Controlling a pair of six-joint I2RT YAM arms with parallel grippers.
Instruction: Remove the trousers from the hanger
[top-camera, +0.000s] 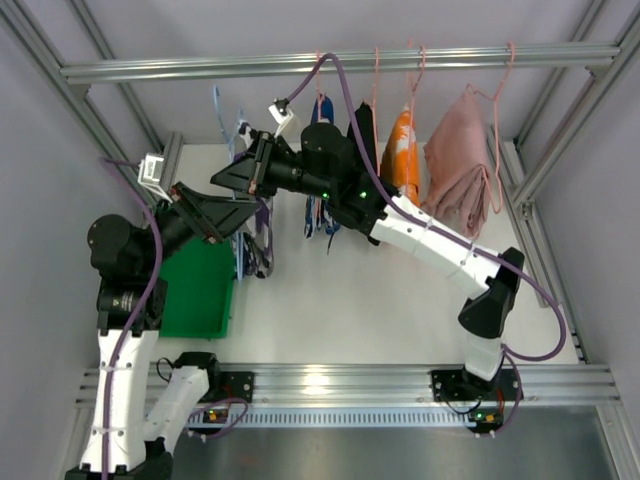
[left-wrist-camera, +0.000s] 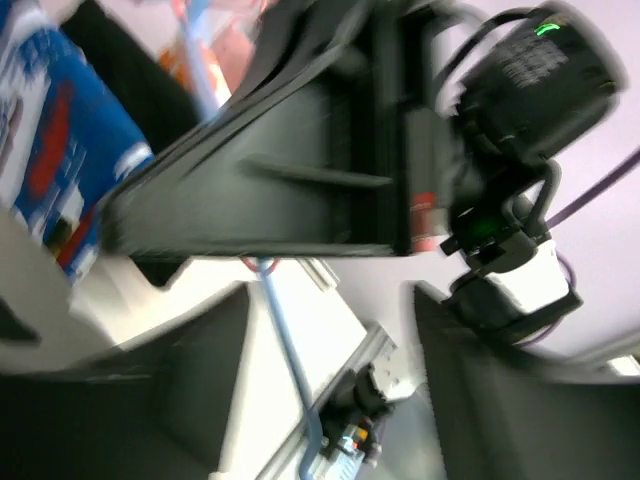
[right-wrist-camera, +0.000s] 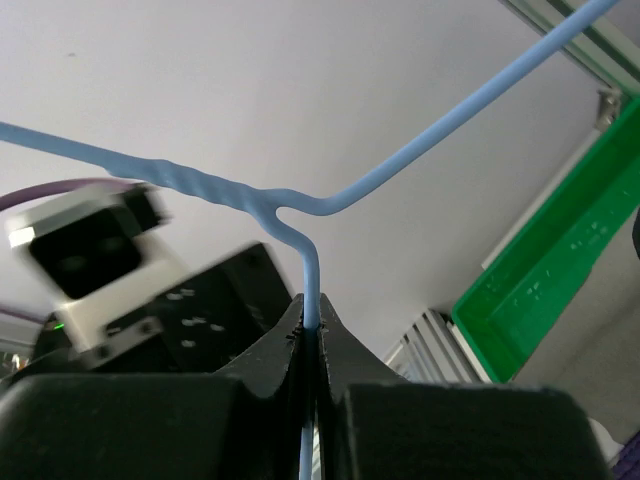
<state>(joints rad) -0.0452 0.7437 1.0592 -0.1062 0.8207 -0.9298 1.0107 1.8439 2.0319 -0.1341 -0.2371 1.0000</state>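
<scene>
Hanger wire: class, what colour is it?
The hanger is light blue, clearest in the right wrist view.

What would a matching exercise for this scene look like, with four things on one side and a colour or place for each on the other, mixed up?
Things:
1. hanger
2. tray
3. trousers
4. pink cloth

Colour or place:
A. green, on the table's left side
B. light blue, pinched in the right gripper
C. hanging at the right end of the rail
D. purple and white print, next to the tray

Pairs: 1-B, 2-A, 3-D, 4-C
</scene>
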